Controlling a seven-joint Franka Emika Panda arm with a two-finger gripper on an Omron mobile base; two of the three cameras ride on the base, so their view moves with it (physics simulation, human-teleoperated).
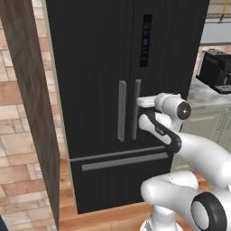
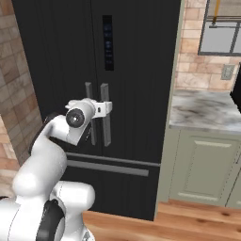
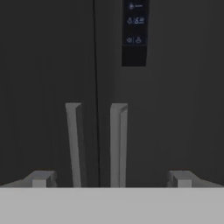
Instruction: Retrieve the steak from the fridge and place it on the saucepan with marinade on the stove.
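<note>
The fridge (image 1: 108, 67) stands shut, its two grey handles (image 3: 96, 144) side by side at the door seam. The arm reaches level toward them, the gripper (image 3: 111, 179) empty, fingers (image 3: 41, 178) spread wide, just short of the handles.

the fridge (image 1: 99, 67) is cut off at the top; its closed doors hide the inside.

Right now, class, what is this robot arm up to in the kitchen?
The arm is reaching toward the closed black fridge, its tool open and facing the two grey bar handles at the centre seam. Both doors are shut, nothing is held, and the steak has not yet been fetched.
</note>
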